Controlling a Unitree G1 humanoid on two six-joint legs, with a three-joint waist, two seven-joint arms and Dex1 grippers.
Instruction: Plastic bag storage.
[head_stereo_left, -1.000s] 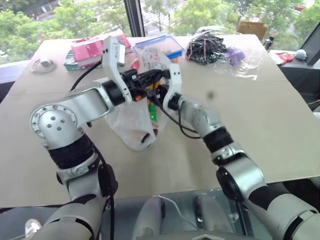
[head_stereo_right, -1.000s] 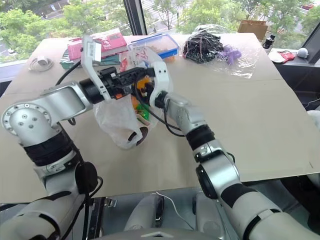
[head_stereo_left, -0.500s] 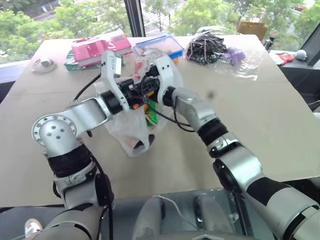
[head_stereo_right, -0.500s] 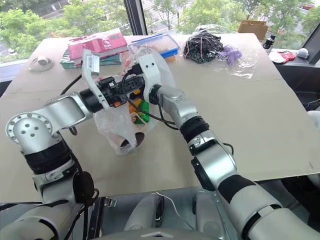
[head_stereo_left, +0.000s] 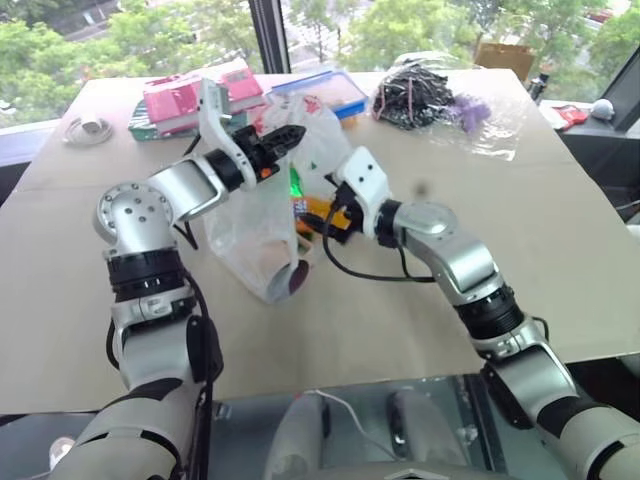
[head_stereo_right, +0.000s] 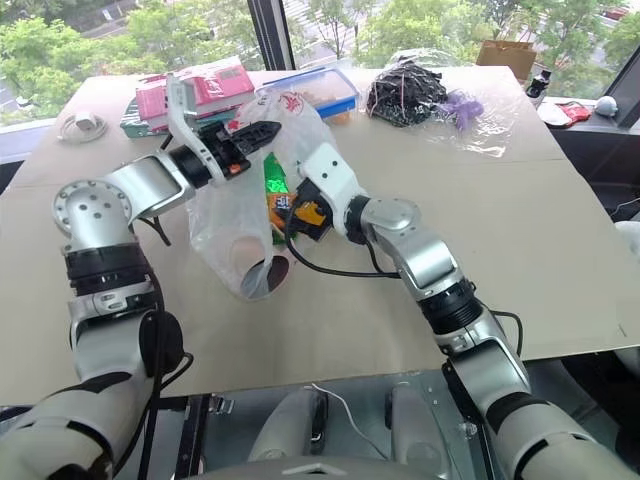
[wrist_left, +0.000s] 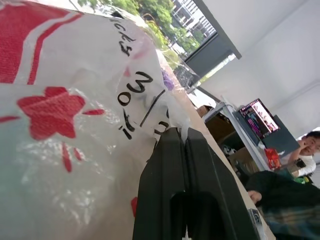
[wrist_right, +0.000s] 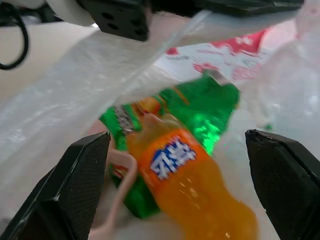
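plastic bag (head_stereo_right: 245, 215): white, translucent, red print, hanging over the middle of the table; its top edge is being held up by my left gripper, its lower end is sagging onto the tabletop, a dark rounded item is showing at the bottom.
bag contents: an orange soda bottle (wrist_right: 195, 185) and a shiny green packet (wrist_right: 202, 107) are lying inside, seen through the film and through the mouth.
left gripper (head_stereo_right: 262, 132): jaws are pressing together, pinching the bag's upper rim; in my left wrist view the two black fingers (wrist_left: 165, 175) are meeting on the printed plastic.
right gripper (wrist_right: 180, 150): jaws are standing wide apart, gripping nothing; it is pointing at the bag's open side, just beside the bottle; I cannot tell if a finger is touching the film.
table (head_stereo_right: 520, 210): tan board, bag near its centre.
blue-lidded box (head_stereo_right: 318, 88): sitting behind the bag at the far edge.
pink boxes (head_stereo_right: 205, 85): stacked at the far left, behind my left arm.
cable bundle (head_stereo_right: 405, 92): black cables in clear wrap with a purple item, far right, well apart from the bag.
white coil (head_stereo_right: 78, 126): lying at the far left corner.
person (wrist_left: 300, 155): sitting in the background of my left wrist view.
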